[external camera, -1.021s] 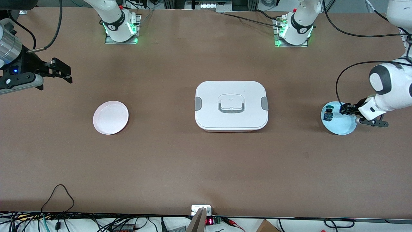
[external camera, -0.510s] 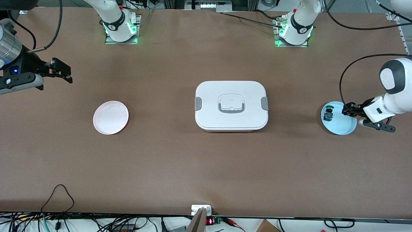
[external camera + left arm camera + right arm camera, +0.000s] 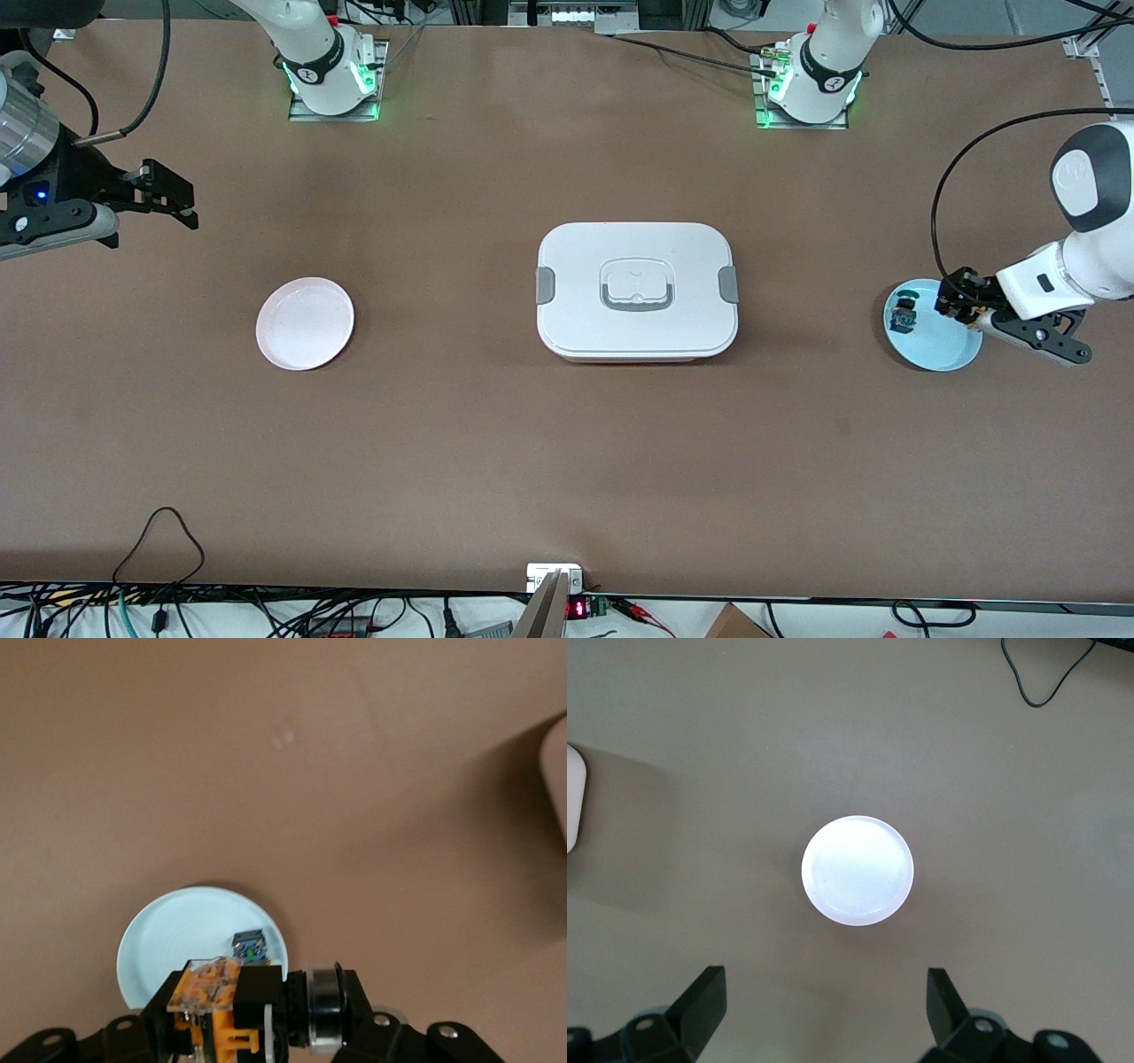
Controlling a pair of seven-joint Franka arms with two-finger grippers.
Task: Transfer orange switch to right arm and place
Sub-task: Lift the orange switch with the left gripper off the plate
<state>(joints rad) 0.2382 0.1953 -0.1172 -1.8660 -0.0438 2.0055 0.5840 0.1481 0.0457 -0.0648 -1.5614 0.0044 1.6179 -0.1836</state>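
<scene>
Left gripper (image 3: 252, 1028), jaws clamped on the orange switch (image 3: 217, 1005), hangs over the blue plate (image 3: 939, 347); right gripper (image 3: 824, 1001) waits, jaws wide, empty.

No text, label, brand, number or sign can be read anywhere.

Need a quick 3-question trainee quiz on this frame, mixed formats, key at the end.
1. True or false: the left gripper is shut on the small orange switch.
2. The pale blue round plate still carries: A) a small blue-and-green switch B) nothing C) a lid.
3. Fill in: the right gripper is ___ and waits over the table above the empty white round plate.

Key: 1 true; 2 A; 3 open.
</scene>
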